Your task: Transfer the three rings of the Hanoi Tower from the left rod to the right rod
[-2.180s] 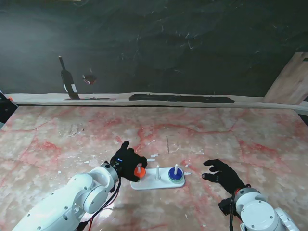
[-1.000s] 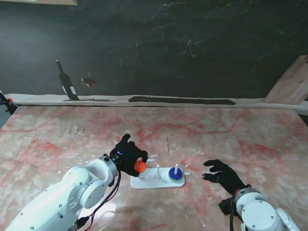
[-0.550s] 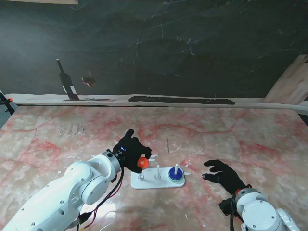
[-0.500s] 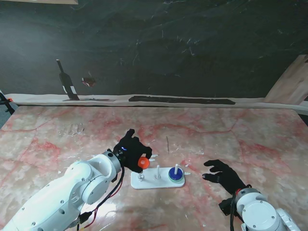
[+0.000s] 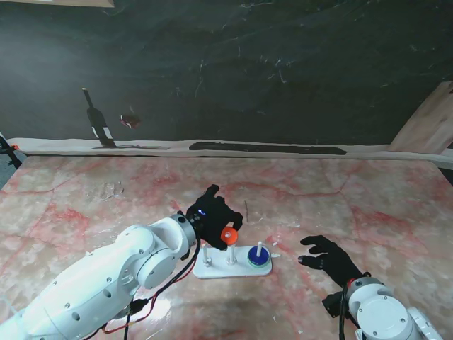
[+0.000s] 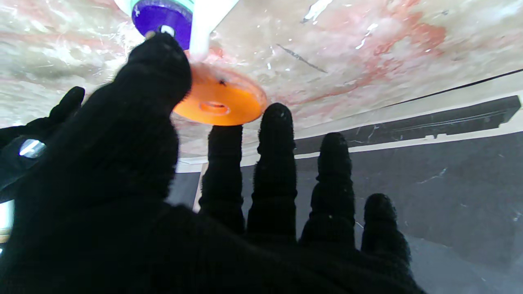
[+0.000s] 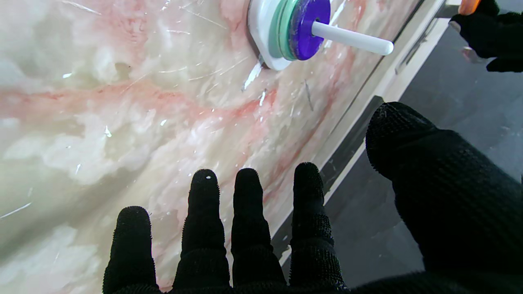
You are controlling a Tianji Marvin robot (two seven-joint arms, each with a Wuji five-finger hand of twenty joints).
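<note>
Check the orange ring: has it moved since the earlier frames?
Yes. The orange ring, held by the left hand, has travelled rightward from the left rod to above the middle rod.

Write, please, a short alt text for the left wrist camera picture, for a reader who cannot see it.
A black-gloved left hand holds a flat orange ring with a centre hole, pinched between thumb and fingertips over the pink marble table. Just beyond it stands a purple ring on the white Hanoi base, with a dark wall behind.
</note>
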